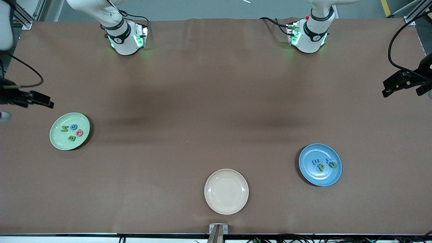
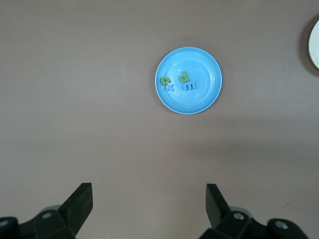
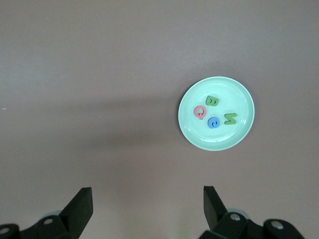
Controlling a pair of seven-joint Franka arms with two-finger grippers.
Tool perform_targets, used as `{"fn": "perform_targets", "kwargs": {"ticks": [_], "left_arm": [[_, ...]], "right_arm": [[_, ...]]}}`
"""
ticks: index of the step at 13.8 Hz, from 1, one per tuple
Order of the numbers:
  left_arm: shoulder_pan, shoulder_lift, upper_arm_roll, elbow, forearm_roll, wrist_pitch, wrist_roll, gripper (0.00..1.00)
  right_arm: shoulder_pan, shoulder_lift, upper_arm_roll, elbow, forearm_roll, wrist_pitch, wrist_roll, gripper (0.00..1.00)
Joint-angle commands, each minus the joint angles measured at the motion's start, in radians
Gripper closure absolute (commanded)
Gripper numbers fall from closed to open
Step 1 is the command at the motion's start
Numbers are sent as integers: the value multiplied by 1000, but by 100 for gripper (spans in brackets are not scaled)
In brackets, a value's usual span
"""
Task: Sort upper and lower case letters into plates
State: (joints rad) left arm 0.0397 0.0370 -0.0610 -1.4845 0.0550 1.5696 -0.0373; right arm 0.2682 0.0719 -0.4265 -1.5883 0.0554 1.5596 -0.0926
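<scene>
The pale green plate (image 1: 60, 141) lies toward the right arm's end of the table. It holds a green N (image 1: 64, 128), a blue letter (image 1: 74, 127), a red letter (image 1: 79, 132) and a green B (image 1: 71, 138). The blue plate (image 1: 314, 177) lies toward the left arm's end. It holds a blue m (image 1: 316, 161), a green d (image 1: 321, 166), a blue x (image 1: 328, 160) and another green letter (image 1: 333, 164). My right gripper (image 1: 43, 100) hangs open and empty high beside the green plate (image 3: 192, 130). My left gripper (image 1: 388, 88) hangs open and empty high above the blue plate's (image 2: 207, 62) end.
An empty cream-beige plate (image 1: 226, 191) sits near the table's front edge, between the two other plates; its rim shows in the left wrist view (image 2: 315, 45). A small metal bracket (image 1: 218, 230) sits at the front edge. The brown cloth covers the whole table.
</scene>
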Motion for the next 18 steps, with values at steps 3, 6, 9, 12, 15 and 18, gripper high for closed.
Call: {"fn": "perform_targets", "kwargs": {"ticks": [3, 6, 9, 12, 15, 18], "left_arm": [[16, 0, -2, 6, -18, 4, 22, 0], [20, -5, -2, 7, -11, 0, 25, 0], [19, -8, -6, 7, -14, -2, 22, 0], [16, -8, -19, 9, -21, -2, 16, 0], [12, -6, -22, 3, -20, -2, 16, 0], [12, -11, -63, -20, -29, -2, 19, 0]], "right_arm": [[17, 20, -3, 174, -14, -59, 45, 0], [9, 20, -11, 208, -12, -58, 53, 0], [19, 20, -6, 211, -22, -59, 47, 0], [16, 22, -5, 211, -19, -59, 47, 0], [0, 22, 0, 211, -17, -61, 45, 0], [-158, 20, 140, 211, -9, -61, 39, 0]]}}
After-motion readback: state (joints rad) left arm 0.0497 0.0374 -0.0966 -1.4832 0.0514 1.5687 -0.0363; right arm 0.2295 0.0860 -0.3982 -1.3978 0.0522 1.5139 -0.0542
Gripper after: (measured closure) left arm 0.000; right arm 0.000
